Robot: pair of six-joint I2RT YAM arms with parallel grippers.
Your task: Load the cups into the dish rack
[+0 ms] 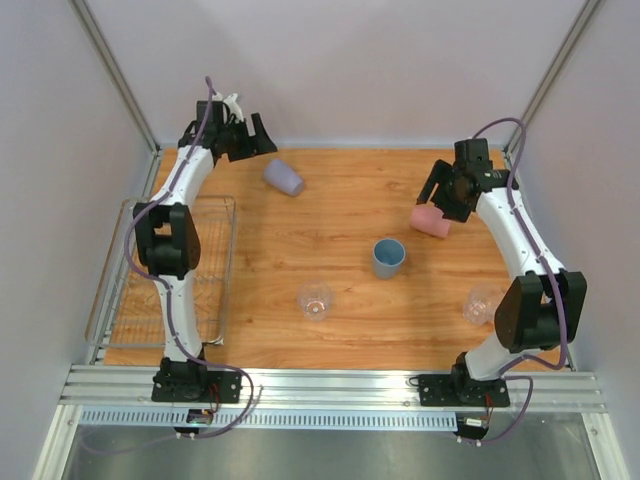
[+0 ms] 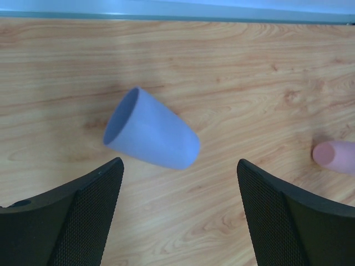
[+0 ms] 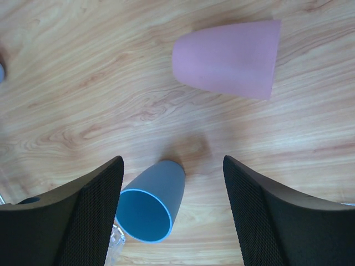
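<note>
Our left gripper point(image 1: 252, 137) hangs with its jaws wide apart and nothing between them, just beyond the lavender cup point(image 2: 151, 136). That cup lies on its side near the far edge of the worktop point(image 1: 330, 215), left of middle, with its mouth turned away from the pink cup. Our right gripper point(image 1: 445, 192) also stands open and empty above the pink cup point(image 3: 227, 58), which lies on its side toward the far right corner. The blue cup point(image 1: 389, 257) stands upright near the middle. Two clear cups sit nearer the near edge, one point(image 1: 315, 300) about midway and the other point(image 1: 483, 303) close to the right edge. The dish rack point(image 1: 229, 270) lies along the left edge and we see no cup in it, so we judge the loading has not yet begun.

For the step in hand, we would bring the left jaws down across the lavender cup's round wall, square to its long axis so it cannot roll out, and close gently. It is the cup nearest the rack.

Our left arm covers the middle of the rack, so its prongs are hard to read. The clear cups are faint against the wood, and we cannot say for sure which way up they stand. The left wrist view cuts the pink cup off at its right border.
</note>
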